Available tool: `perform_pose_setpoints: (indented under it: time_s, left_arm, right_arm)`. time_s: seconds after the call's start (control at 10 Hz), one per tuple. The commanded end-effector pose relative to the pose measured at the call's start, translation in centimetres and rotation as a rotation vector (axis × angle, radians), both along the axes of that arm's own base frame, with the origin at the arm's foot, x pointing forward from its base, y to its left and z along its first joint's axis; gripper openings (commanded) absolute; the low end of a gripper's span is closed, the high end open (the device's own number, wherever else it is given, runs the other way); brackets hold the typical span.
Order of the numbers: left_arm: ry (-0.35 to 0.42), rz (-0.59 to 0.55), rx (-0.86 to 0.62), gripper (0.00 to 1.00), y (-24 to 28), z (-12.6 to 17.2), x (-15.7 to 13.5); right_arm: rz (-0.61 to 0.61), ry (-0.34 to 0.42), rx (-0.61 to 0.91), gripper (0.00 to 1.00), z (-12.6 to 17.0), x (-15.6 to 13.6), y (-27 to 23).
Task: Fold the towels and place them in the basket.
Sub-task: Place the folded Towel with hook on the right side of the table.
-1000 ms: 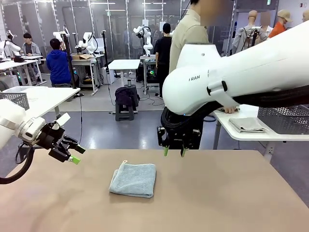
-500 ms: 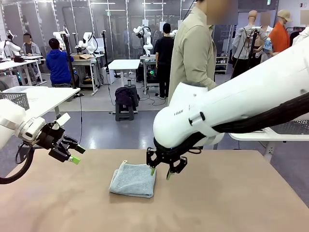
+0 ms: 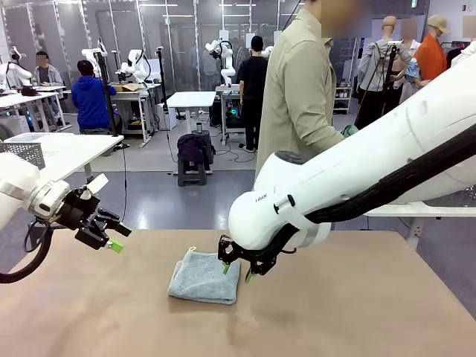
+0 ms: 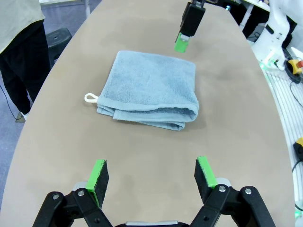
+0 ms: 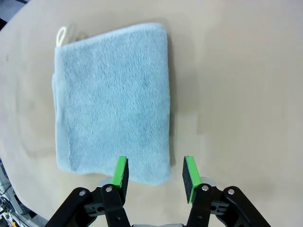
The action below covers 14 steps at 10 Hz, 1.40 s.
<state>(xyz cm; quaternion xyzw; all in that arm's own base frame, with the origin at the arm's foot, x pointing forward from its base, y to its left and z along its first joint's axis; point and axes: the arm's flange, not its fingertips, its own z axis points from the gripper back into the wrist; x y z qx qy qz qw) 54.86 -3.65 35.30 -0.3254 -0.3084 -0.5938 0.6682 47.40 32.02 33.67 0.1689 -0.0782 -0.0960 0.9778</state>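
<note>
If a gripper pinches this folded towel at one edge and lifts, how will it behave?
Probably floppy: the towel is soft terry, so it should droop. Its folded layers lie loosely stacked, so the fold may fall open. Likely light for its size.

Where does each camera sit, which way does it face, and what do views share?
Front: between the arms, facing across the tan table toward the person; both white arms show, left gripper and right gripper.
Left wrist: on the left arm, looking along its open fingers at the folded pale grey-blue terry towel.
Right wrist: over the towel's edge, looking down past its open fingers.
Shared: all three show the towel.
</note>
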Motion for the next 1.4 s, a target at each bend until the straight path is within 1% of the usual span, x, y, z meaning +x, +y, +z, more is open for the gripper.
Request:
perform_pose_setpoints:
  time_s: [0.0, 0.1, 0.3, 0.4, 0.6, 0.9, 1.0, 1.1, 1.2, 1.3]
  left_arm:
    - [-0.003, 0.001, 0.004, 0.92, 0.0, 0.1, 0.1]
    - [-0.003, 0.001, 0.004, 0.92, 0.0, 0.1, 0.1]
    - [-0.003, 0.001, 0.004, 0.92, 0.0, 0.1, 0.1]
    - [-0.003, 0.001, 0.004, 0.92, 0.0, 0.1, 0.1]
    - [-0.003, 0.001, 0.004, 0.92, 0.0, 0.1, 0.1]
    - [-0.003, 0.001, 0.004, 0.92, 0.0, 0.1, 0.1]
    - [-0.003, 0.001, 0.004, 0.92, 0.0, 0.1, 0.1]
    - [-0.003, 0.001, 0.004, 0.92, 0.0, 0.1, 0.1]
    - [-0.003, 0.001, 0.004, 0.92, 0.0, 0.1, 0.1]
    - [-0.003, 0.001, 0.004, 0.92, 0.0, 0.1, 0.1]
  right_arm:
    - [-0.049, -0.038, -0.008, 0.59, -0.8, 1.2, 1.3]
    - [-0.058, -0.051, -0.009, 0.59, -1.3, 1.8, 1.3]
    - [-0.067, -0.051, 0.002, 0.59, -2.3, 3.2, 1.1]
    - [-0.056, -0.06, 0.008, 0.59, -2.7, 3.5, 1.1]
    - [-0.042, -0.088, 0.005, 0.59, -3.2, 3.8, 1.2]
    - [-0.012, -0.087, -0.019, 0.59, -4.1, 3.8, 1.4]
    - [-0.001, -0.081, -0.025, 0.4, -4.2, 3.8, 1.3]
    - [0.001, -0.086, -0.026, 0.4, -4.2, 3.7, 1.2]
    - [0.005, -0.093, -0.024, 0.21, -4.1, 3.7, 1.2]
    - [0.014, -0.093, -0.026, 0.2, -4.1, 3.7, 1.1]
